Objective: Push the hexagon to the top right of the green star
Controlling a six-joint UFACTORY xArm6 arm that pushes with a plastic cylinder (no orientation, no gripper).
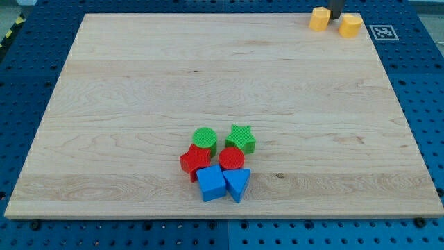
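Note:
The green star (241,138) lies in a cluster near the bottom middle of the wooden board (139,104). Two yellow blocks sit at the board's top right corner. The left one (320,19) looks angular, like the hexagon. The right one (350,25) looks rounder, perhaps a heart. The dark rod comes down from the view's top edge between them. My tip (336,17) is just right of the left yellow block and just up-left of the right one, close to both.
Touching or next to the star are a green cylinder (204,138), a red star (194,160), a red cylinder (231,159), a blue cube (211,183) and a blue triangle (237,184). A blue pegboard table (423,83) surrounds the board.

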